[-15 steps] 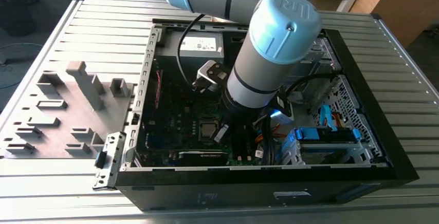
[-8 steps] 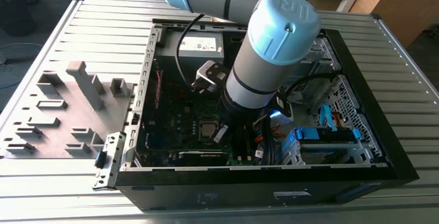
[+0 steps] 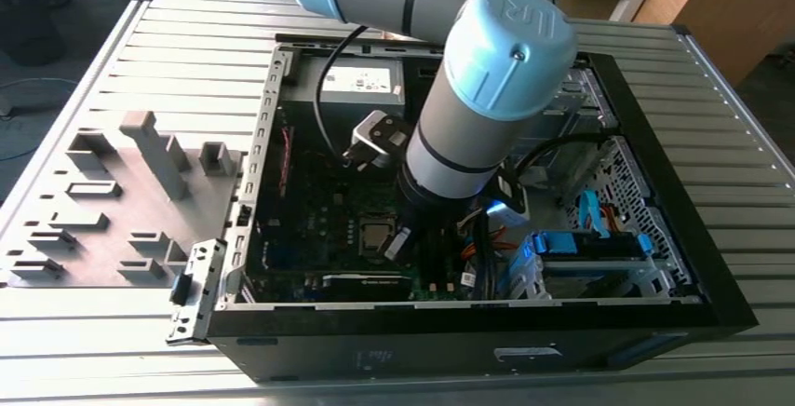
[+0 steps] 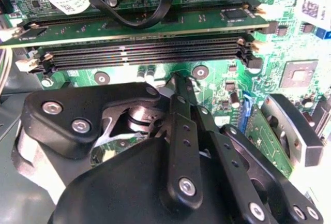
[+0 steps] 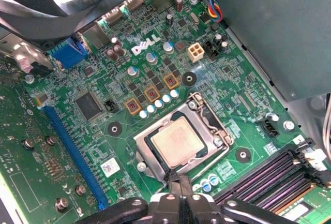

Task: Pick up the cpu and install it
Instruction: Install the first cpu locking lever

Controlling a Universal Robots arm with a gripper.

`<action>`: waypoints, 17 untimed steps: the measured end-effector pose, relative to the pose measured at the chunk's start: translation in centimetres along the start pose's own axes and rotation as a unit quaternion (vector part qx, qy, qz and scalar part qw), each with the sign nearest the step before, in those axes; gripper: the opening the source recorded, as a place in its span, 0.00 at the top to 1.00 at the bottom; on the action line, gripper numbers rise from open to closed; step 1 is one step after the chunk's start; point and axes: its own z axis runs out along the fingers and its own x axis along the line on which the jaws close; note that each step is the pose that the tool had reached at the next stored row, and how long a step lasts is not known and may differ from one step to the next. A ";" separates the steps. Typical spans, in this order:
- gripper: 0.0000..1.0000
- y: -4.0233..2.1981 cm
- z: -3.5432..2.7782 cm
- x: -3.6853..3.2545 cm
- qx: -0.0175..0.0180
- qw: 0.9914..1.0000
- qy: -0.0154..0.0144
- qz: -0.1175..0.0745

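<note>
Black pincer linkage nearest us, its tips drawn together, nothing gripped that we can see | chip sits in the metal-framed socket on the green board | placing looks done, we judge | next: latching the frame.

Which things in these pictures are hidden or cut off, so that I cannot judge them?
- Exterior view: the arm hides much of the motherboard.
- First wrist view: the gripper is cut off by the edge near the cpu, which lies in its socket.
- Second wrist view: the gripper's linkage hides the socket area.
</note>
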 end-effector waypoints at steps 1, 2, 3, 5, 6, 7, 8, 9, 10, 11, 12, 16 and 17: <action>0.89 0.01 -0.07 0.00 0.000 1.000 0.000 0.000; 0.89 0.03 -0.16 0.01 0.000 1.000 -0.001 0.000; 0.89 0.05 -0.28 0.01 0.000 1.000 -0.001 0.000; 0.89 0.09 -0.55 0.05 0.000 1.000 0.000 0.000; 0.89 0.07 -0.60 0.05 0.000 1.000 0.000 0.000; 0.89 0.06 -0.62 0.07 0.000 1.000 0.000 0.000; 0.89 0.05 -0.64 0.09 0.000 1.000 0.000 0.000; 0.89 0.04 -0.67 0.11 0.000 1.000 0.000 0.000; 0.89 0.03 -0.71 0.12 0.000 1.000 0.000 0.000; 0.89 0.03 -0.73 0.12 0.000 1.000 0.000 0.000; 0.89 0.04 -0.75 0.12 0.000 1.000 0.000 0.000; 0.89 0.05 -0.78 0.11 0.000 1.000 0.000 0.000; 0.89 0.06 -0.79 0.08 0.000 1.000 0.000 0.000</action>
